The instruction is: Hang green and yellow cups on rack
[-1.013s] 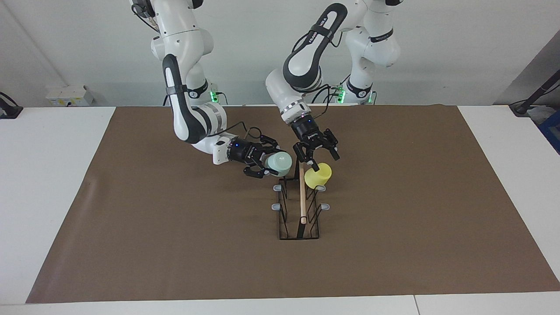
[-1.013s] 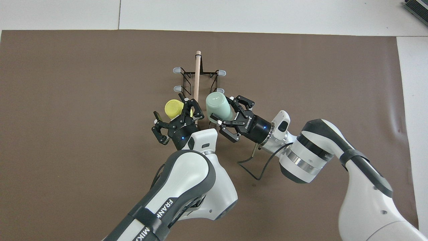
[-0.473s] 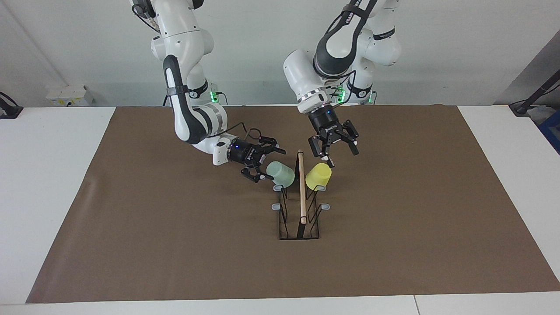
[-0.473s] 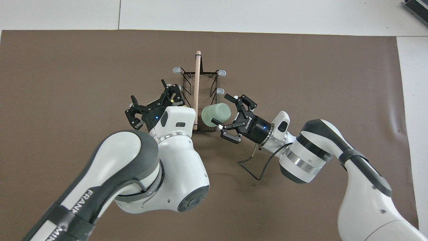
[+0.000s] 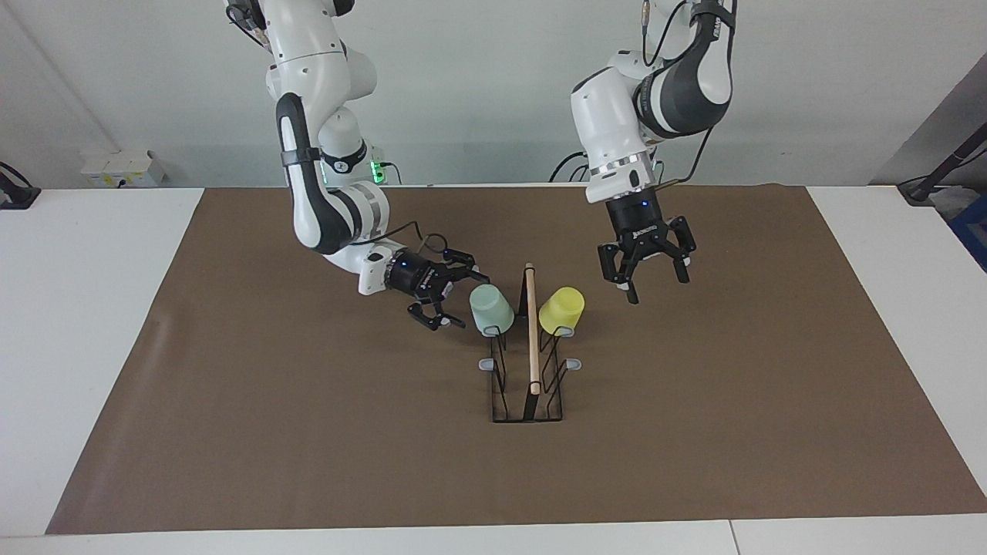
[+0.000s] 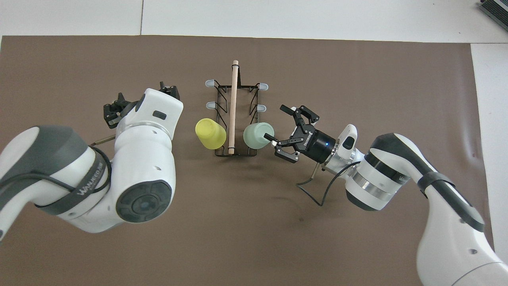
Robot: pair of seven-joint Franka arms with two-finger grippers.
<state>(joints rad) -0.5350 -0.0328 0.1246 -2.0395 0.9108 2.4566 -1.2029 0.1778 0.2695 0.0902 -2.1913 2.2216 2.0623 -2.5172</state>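
Note:
The black wire rack (image 5: 529, 385) with a wooden rod (image 5: 531, 331) stands mid-table; it also shows in the overhead view (image 6: 234, 115). The mint green cup (image 5: 491, 309) hangs mouth-down on the prong nearest the robots on the right arm's side. The yellow cup (image 5: 561, 311) hangs on the matching prong on the left arm's side. Both cups show in the overhead view, the green cup (image 6: 258, 135) and the yellow cup (image 6: 210, 133). My right gripper (image 5: 463, 299) is open and empty, raised, just beside the green cup. My left gripper (image 5: 655, 287) is open and empty, raised over the mat beside the yellow cup.
A brown mat (image 5: 308, 432) covers most of the white table (image 5: 85, 324). The rack's other prongs (image 5: 486, 363) are bare. In the overhead view my left arm's wrist hides most of its gripper; only its fingers (image 6: 112, 112) show.
Both grippers let go of their cups. The green cup settled onto its prong. My right gripper backed away from it; my left gripper rose and swung toward the left arm's end.

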